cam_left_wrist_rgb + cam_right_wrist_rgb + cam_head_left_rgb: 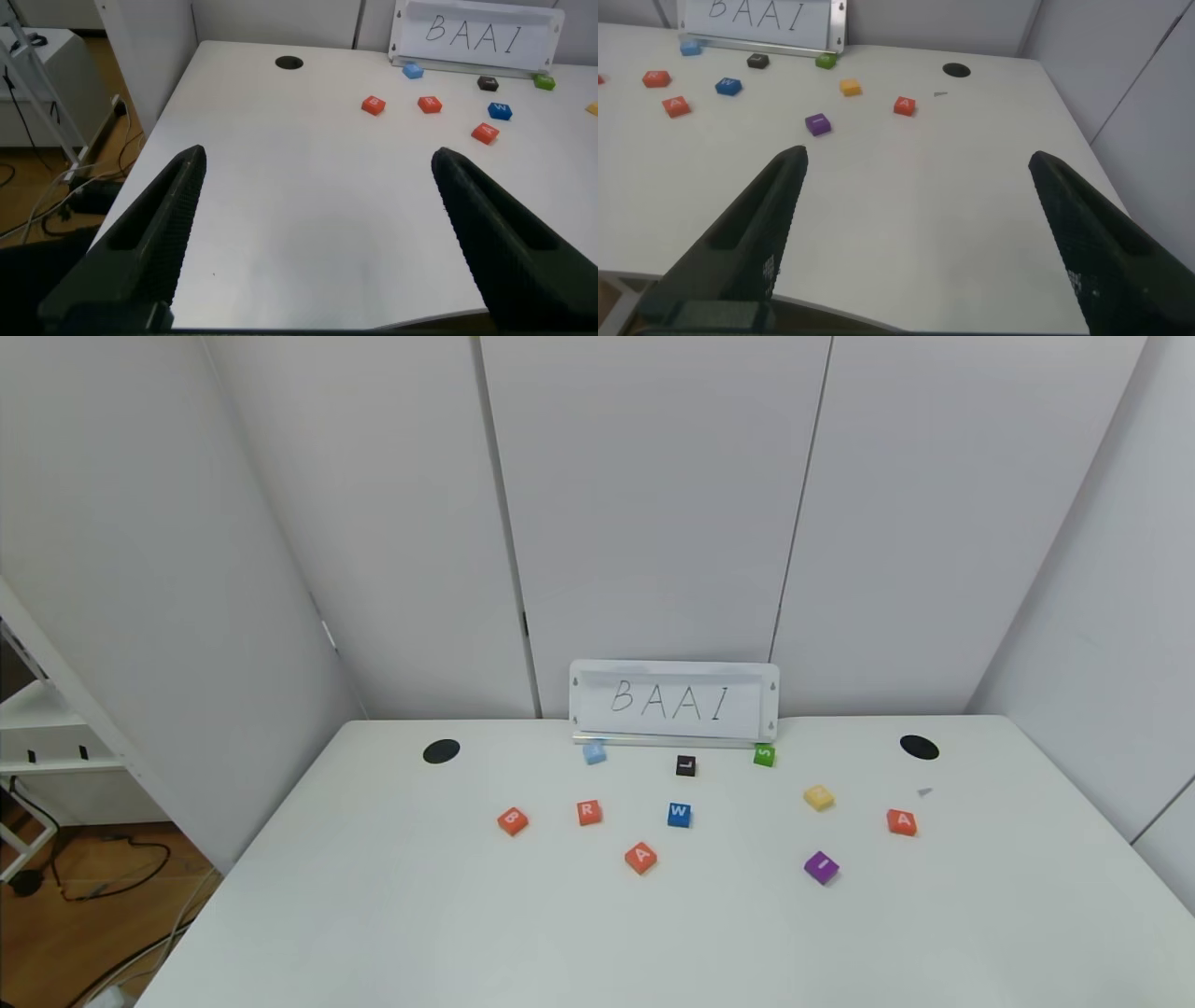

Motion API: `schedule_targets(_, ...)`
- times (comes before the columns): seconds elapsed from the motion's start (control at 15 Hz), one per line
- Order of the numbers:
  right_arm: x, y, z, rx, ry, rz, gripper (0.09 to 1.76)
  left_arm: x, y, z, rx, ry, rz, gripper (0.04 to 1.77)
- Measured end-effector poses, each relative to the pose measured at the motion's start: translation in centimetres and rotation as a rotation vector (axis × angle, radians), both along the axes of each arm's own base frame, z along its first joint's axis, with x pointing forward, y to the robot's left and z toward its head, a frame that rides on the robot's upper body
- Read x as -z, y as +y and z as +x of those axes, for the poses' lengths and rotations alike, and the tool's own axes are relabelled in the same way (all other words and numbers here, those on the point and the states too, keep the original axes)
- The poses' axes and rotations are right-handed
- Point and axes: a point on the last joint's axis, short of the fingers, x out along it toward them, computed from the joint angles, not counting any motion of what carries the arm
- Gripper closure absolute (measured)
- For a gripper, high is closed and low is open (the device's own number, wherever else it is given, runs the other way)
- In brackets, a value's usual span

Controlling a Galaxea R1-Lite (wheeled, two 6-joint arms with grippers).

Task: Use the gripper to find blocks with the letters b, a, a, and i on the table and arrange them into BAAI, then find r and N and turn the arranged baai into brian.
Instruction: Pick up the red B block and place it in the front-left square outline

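Observation:
On the white table [392, 915] lie the orange-red B [512, 820], an orange-red A [640, 858], a second A [901, 822] at the right and the purple I [822, 867]. The orange-red R [589, 813] lies between B and a blue W. The yellow N [819, 797] lies right of centre. Neither gripper shows in the head view. My left gripper [320, 157] is open and empty over the table's near left part, far from B [373, 105]. My right gripper [918, 159] is open and empty over the near right part, short of I [817, 124].
A white sign [674, 702] reading BAAI stands at the back. In front of it lie a light blue tile [595, 753], a black L [686, 765], a green S [765, 755] and the blue W [679, 815]. Two black holes [441, 751] [919, 747] sit at the back corners.

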Motion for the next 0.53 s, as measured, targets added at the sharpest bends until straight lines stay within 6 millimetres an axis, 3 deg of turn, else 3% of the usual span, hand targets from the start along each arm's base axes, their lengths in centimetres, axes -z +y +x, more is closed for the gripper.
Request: schedule_targets(0.53, 0.00, 0.00, 0.00, 0.000, 0.000, 0.000, 0.14, 0.00, 0.00, 0.00, 0.000, 0.000, 0.000, 0.09)
